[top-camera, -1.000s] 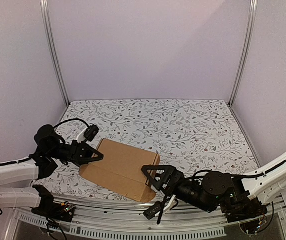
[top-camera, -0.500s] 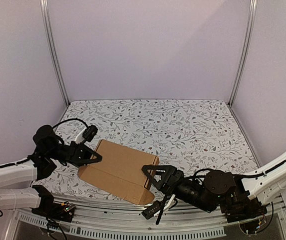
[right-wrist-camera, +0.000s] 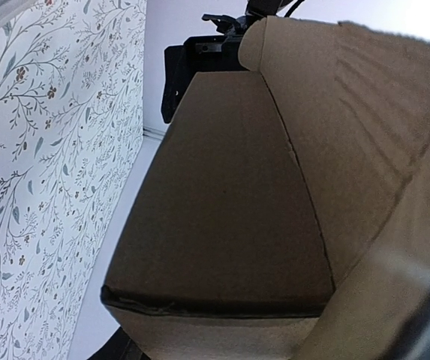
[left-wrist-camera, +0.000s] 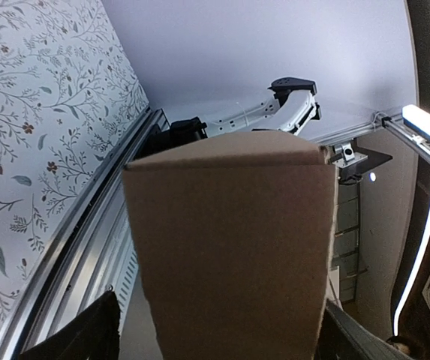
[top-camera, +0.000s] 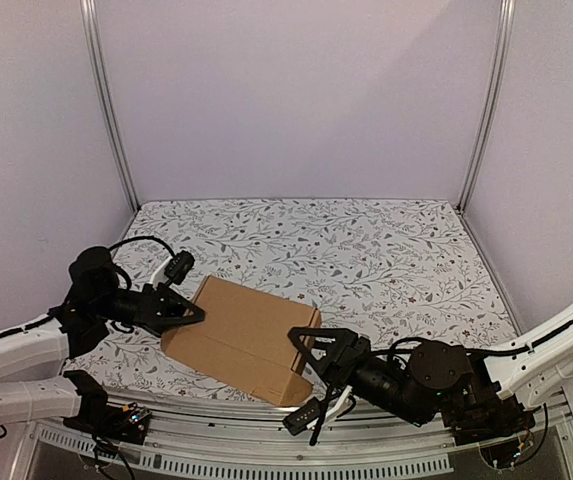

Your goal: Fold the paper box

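Although the paper box [top-camera: 238, 338] filled most of both wrist views, much of it was cut off there. In the left wrist view its near part ran out of the bottom edge. In the right wrist view its right side was blurred and left the picture. Of the right gripper [top-camera: 304, 352] only dark, blurred corners showed at the bottom of its own view, so I could not tell whether it pressed the cardboard or only stood close to it. From above, one of its fingers lay over the top of the box's end. The other was lower, at the near corner, so the end of the box was between them.

The left gripper [top-camera: 191, 312] was at the opposite end. In its wrist view the box [left-wrist-camera: 230, 247] stood between the two fingers [left-wrist-camera: 87, 334], which were spread apart. A gap showed between the left one and the cardboard. The other one was just beside the edge, and contact there was hard to judge.

The box was plain brown and unprinted, formed into a low rectangular carton. It was up in the air above the flowered table cover [top-camera: 386, 250], reaching from one gripper to the other. A fold line ran along its near face. In the right wrist view [right-wrist-camera: 222, 210] one panel was flat and in shadow, and the next panel curved and had faint ripples.
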You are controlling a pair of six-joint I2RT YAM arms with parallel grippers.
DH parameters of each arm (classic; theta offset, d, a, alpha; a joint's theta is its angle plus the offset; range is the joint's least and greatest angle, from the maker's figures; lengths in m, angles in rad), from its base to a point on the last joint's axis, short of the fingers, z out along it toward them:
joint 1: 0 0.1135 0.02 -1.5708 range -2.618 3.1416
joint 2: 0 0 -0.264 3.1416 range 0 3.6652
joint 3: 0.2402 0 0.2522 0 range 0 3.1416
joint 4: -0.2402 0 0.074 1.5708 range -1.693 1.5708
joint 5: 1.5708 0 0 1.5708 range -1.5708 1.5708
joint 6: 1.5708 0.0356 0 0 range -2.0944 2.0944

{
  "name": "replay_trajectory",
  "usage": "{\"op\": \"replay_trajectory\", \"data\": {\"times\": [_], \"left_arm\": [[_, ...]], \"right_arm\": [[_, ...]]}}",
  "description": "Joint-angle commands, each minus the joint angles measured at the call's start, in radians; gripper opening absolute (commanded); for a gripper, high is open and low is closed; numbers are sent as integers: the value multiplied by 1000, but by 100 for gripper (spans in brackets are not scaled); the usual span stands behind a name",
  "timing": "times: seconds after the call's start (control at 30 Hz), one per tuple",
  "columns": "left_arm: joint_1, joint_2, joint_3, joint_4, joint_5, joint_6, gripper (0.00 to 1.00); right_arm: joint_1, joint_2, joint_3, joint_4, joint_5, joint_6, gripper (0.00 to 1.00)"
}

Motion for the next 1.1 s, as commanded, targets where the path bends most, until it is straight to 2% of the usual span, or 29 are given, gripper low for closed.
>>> {"op": "replay_trajectory", "data": {"times": [0.0,0.03,0.1,0.3,0.53,0.73,0.97,1.07], "left_arm": [[5,-41,91,-244,-74,139,85],[7,-50,116,-318,-109,184,90],[9,-71,169,-500,-193,294,91],[13,-125,259,-725,-419,421,92],[15,-126,309,-799,-535,466,92],[9,-113,345,-808,-563,510,86],[-41,-67,382,-828,-660,576,83],[-73,-34,393,-835,-720,596,77]], "right_arm": [[8,-29,-9,-20,60,150,44],[8,-40,-12,-39,66,202,44],[5,-68,-20,-95,76,291,43],[-34,-161,-36,-322,60,652,44],[-137,-231,-51,-504,-84,1082,44],[-325,-254,-82,-550,-400,1405,45],[-524,-200,-97,-509,-760,1622,42],[-574,-153,-111,-449,-871,1681,41]]}}
